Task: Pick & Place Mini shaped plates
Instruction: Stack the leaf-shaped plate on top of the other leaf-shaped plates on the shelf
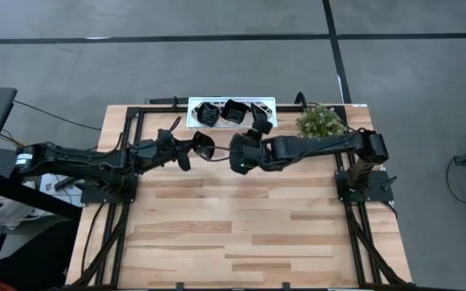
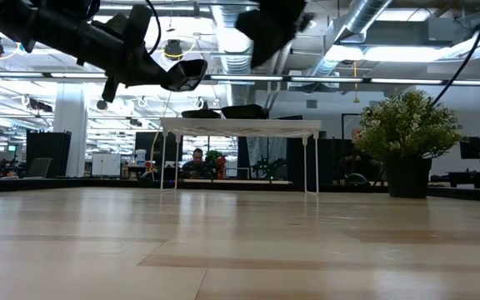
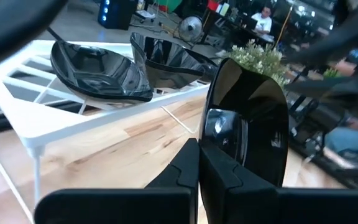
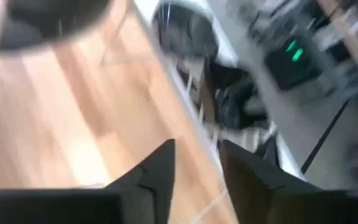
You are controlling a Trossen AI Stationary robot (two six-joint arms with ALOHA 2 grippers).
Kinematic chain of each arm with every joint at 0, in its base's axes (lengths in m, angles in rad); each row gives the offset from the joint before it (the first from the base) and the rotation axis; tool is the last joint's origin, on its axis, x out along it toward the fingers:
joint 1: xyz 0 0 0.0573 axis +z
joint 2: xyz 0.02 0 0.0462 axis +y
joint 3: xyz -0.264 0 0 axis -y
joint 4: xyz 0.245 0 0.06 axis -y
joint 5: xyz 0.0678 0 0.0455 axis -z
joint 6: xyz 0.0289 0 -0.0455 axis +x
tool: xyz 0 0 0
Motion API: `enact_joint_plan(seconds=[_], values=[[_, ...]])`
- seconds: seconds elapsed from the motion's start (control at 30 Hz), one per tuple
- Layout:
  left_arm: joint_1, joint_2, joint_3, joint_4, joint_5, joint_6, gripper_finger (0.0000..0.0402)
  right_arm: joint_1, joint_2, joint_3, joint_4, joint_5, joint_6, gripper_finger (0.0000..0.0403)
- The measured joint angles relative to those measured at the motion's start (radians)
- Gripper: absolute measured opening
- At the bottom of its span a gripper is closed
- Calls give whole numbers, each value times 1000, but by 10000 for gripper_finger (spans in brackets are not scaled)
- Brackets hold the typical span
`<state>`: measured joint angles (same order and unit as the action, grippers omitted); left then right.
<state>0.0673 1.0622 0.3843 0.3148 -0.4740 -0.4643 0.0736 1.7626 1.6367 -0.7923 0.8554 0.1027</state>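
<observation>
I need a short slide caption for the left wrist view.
Left gripper holds a black plate upright near the white tray.

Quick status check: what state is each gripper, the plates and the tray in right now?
Left gripper: shut on a black plate, held in the air.
Right gripper: fingers apart, empty, raised above the table.
White lattice tray: standing at the table's far edge.
Plates on tray: three, resting on it.
Potted plant: upright.

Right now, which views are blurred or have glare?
Right wrist view: heavy motion blur; the right gripper is sharpest. Left wrist view: sharp, room reflections glare on the held plate. Low view: bright ceiling lights silhouette the arms. High view: even light.
</observation>
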Motion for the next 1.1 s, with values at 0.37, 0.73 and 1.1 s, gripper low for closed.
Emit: enact_joint_plan(seconds=[0.37,0.73,1.1], values=[[6,-1,83,8,19,-76,2,-38,-10,-78,-159,-185,163,9],[74,0,152,5,22,-76,2,-42,-89,-216,-35,-293,161,2],[169,0,159,-3,138,-177,2,-115,-309,-445,269,-572,108,2]])
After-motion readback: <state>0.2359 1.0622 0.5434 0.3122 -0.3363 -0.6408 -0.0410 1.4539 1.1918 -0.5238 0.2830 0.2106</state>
